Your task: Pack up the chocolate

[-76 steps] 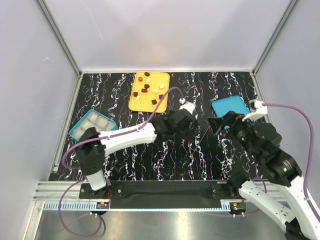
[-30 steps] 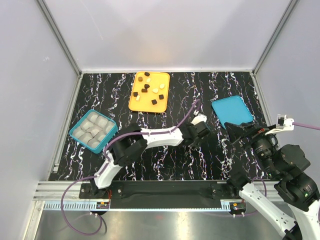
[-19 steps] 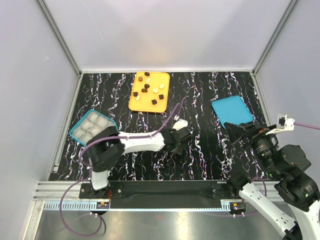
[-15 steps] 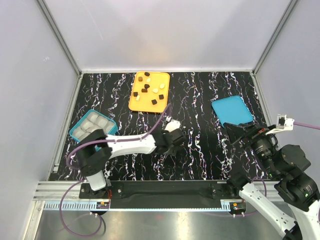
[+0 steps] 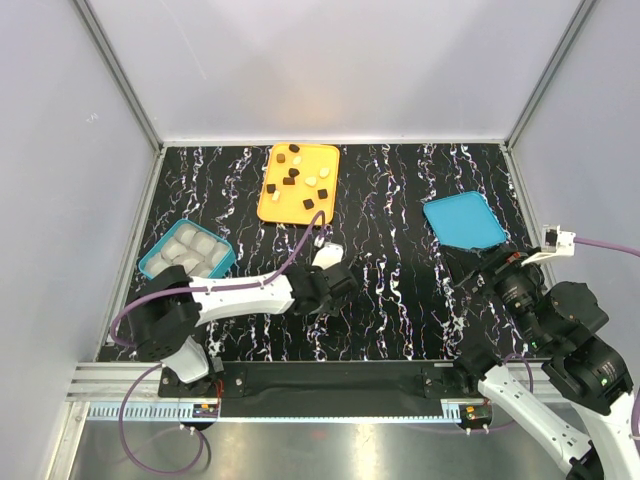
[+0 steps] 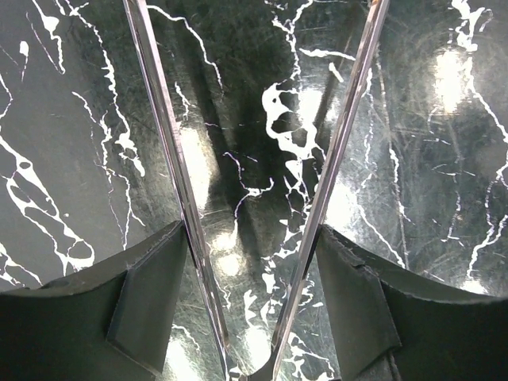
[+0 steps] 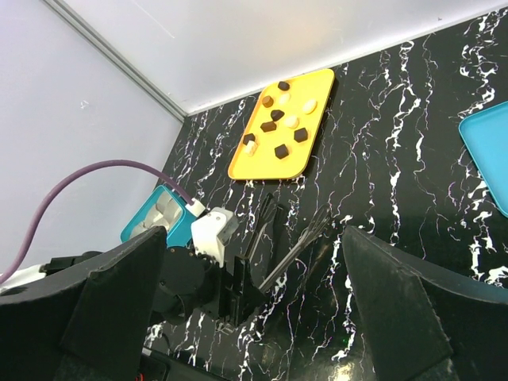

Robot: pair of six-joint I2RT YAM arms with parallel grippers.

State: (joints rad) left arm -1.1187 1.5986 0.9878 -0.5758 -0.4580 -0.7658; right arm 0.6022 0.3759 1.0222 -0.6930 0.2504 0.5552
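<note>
Surface: black, white-veined table (image 5: 400,200), pale walls (image 5: 330,70) around.
Chocolate (image 5: 297,180): scattered on orange tray (image 5: 272,208), far centre.
Left gripper (image 6: 254,119): low over bare table, prongs spread, empty.
Right gripper (image 5: 488,265): raised, jaws wide, empty.

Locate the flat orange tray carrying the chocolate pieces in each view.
Top external: flat orange tray sits upper centre, slightly left of the middle.
Left wrist: not in it.
Right wrist: the tray sits upper centre, skewed.
Shared landmark: black white-veined tabletop, visible in all three views.
</note>
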